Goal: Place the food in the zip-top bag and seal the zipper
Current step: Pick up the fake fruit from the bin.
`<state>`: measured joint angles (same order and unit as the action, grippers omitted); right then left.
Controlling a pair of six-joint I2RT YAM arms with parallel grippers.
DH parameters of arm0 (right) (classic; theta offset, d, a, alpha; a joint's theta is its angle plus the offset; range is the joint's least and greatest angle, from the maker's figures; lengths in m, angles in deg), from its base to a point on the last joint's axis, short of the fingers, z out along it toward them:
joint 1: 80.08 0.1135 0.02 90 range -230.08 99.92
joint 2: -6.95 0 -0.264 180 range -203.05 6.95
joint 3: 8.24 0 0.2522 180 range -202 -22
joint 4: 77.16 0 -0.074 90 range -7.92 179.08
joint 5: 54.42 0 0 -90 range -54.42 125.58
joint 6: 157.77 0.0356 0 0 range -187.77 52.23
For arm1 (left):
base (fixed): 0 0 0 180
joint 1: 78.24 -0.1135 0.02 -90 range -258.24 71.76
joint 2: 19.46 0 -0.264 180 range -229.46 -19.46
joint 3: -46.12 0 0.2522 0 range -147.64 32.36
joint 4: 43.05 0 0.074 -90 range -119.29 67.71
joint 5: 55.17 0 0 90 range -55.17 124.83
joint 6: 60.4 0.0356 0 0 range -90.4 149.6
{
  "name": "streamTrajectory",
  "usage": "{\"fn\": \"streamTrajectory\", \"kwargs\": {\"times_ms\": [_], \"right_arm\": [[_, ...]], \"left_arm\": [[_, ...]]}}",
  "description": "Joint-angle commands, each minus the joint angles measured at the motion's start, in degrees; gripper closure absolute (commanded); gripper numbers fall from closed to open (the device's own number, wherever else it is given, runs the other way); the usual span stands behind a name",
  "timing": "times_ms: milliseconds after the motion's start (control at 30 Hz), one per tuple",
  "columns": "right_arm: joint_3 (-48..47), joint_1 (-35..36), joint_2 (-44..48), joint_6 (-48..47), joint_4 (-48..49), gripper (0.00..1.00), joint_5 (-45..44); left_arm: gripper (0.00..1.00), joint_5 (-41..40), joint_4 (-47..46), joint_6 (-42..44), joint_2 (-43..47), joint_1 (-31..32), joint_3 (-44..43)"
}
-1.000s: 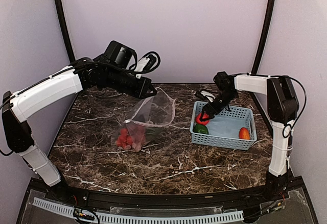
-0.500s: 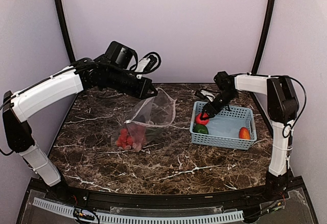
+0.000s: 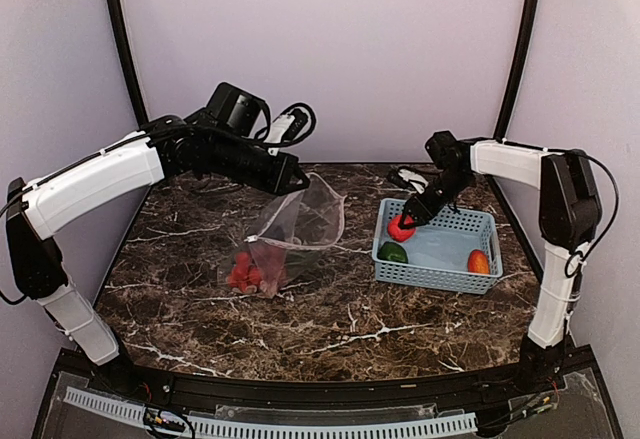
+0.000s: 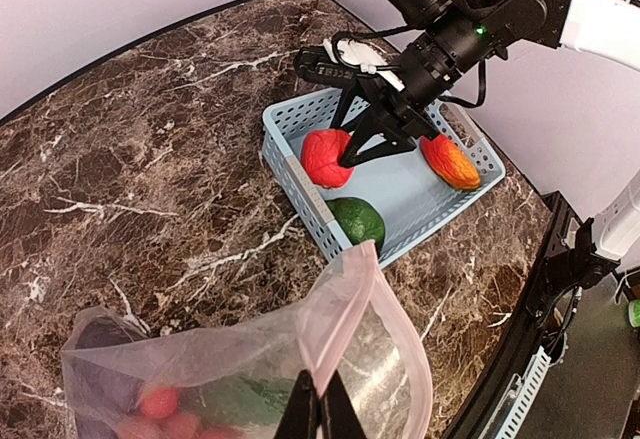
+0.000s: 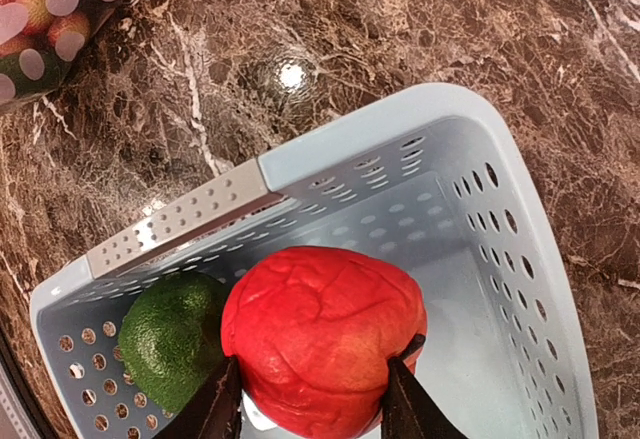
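My left gripper (image 3: 292, 181) is shut on the pinkish zipper strip (image 4: 335, 309) of the clear zip-top bag (image 3: 290, 231) and holds its mouth up and open. Strawberries (image 3: 250, 269) and a green vegetable (image 4: 235, 399) lie in the bag's bottom. My right gripper (image 3: 405, 225) is shut on a red wrinkled toy fruit (image 5: 322, 337), held just above the light-blue basket (image 3: 480, 224). A green piece (image 3: 393, 252) and an orange-red piece (image 3: 479, 261) lie in the basket. The eggplant shows as a dark shape at the bag's left edge (image 4: 95, 334).
The blue basket stands at the right of the marble table (image 3: 330, 319), its left rim close to the bag's mouth. Black frame posts (image 3: 118, 49) stand at the back corners. The table's front edge carries a white slotted rail (image 3: 300, 424).
My right gripper has lifted the red toy fruit a little, up over the basket. The left gripper and the bag have stayed put.
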<state>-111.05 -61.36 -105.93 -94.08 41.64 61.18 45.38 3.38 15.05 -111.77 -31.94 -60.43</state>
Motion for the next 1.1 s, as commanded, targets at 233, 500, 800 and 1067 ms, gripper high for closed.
{"fn": "streamTrajectory", "kwargs": {"times_ms": [233, 500, 800, 1067], "right_arm": [[-0.75, 0.18, 6.21, -1.05, -1.81, 0.63, -1.87], [-0.60, 1.86, 17.04, -3.35, -5.08, 0.63, 8.06], [-5.47, 13.85, 21.35, -2.22, -6.64, 0.63, 8.96], [-14.43, 24.55, 19.30, -2.88, -8.50, 0.62, 6.63]], "left_arm": [[0.99, 0.43, -1.52, -0.94, 1.01, 0.28, 1.33], [0.99, 0.39, -2.35, -1.09, 1.18, 0.28, 1.88], [0.99, -0.74, -3.44, -2.15, 0.63, 0.28, 2.04], [0.99, 0.99, -3.50, -3.91, 0.47, 0.27, 1.31]]}}
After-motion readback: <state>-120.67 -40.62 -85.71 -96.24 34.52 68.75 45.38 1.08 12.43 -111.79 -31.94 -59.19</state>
